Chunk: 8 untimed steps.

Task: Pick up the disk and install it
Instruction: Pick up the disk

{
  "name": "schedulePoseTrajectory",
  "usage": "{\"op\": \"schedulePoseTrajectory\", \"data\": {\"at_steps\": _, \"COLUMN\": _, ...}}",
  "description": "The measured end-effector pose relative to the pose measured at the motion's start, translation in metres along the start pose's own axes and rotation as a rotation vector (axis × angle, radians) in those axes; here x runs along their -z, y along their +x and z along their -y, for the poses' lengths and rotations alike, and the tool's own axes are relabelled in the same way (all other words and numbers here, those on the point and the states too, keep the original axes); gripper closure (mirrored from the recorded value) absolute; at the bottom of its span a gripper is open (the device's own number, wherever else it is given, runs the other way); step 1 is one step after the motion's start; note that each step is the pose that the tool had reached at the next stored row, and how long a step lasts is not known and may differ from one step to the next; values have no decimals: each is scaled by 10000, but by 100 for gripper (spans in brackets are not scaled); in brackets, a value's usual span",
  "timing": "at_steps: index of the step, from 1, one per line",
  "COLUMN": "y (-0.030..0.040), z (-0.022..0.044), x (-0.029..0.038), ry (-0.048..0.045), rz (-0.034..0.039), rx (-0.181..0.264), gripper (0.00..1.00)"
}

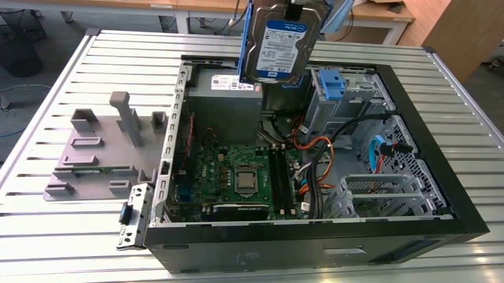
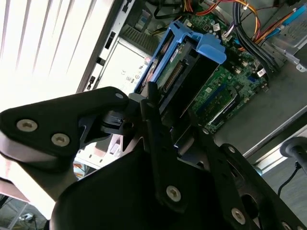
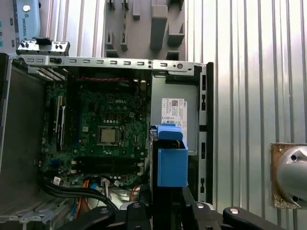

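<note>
So, we're looking at the disk (image 1: 280, 44) hanging upright in the air at twelve o'clock in the exterior view, above the grey box (image 1: 224, 109) inside the open computer case (image 1: 315, 250). It's flat silver metal with a white-and-blue label (image 1: 284, 29) facing us; we can't make out the small print. A blue plastic bracket (image 2: 211, 48) frames it.

In the second wrist view the gripper (image 2: 172, 120) has its black fingers (image 2: 152, 110) clenched on the disk, one on each side.

The case is a black tower lying on its side with the panel off. Inside it, in the exterior view:
- the grey box sits at eleven o'clock and carries a white sticker (image 1: 235, 85)
- a green motherboard (image 1: 236, 177) lies flat toward seven o'clock
- orange and black cables (image 1: 315, 171) loop near the middle
- a small upright blue latch (image 1: 333, 85) stands at one o'clock

Everything sits on a ribbed metal table (image 1: 118, 53). At nine o'clock of the case there's a matte grey fixture (image 1: 94, 153) with blocky posts.
</note>
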<state>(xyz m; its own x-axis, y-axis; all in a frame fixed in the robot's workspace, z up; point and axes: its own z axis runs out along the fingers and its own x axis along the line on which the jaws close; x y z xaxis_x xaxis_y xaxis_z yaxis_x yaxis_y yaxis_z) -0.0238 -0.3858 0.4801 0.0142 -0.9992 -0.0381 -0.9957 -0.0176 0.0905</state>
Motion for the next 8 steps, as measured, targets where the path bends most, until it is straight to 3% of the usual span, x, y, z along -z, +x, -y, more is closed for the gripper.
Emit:
{"op": "schedulePoseTrajectory", "data": {"at_steps": 3, "y": 0, "z": -11, "x": -6, "ry": 350, "rz": -6, "rx": 16, "gripper": 65}}
{"op": "schedulePoseTrajectory", "data": {"at_steps": 5, "y": 3, "z": -11, "x": -9, "ry": 407, "rz": -4, "rx": 19, "gripper": 65}}
{"op": "schedulePoseTrajectory", "data": {"at_steps": 8, "y": 5, "z": -11, "x": -8, "ry": 407, "rz": -6, "rx": 18, "gripper": 65}}
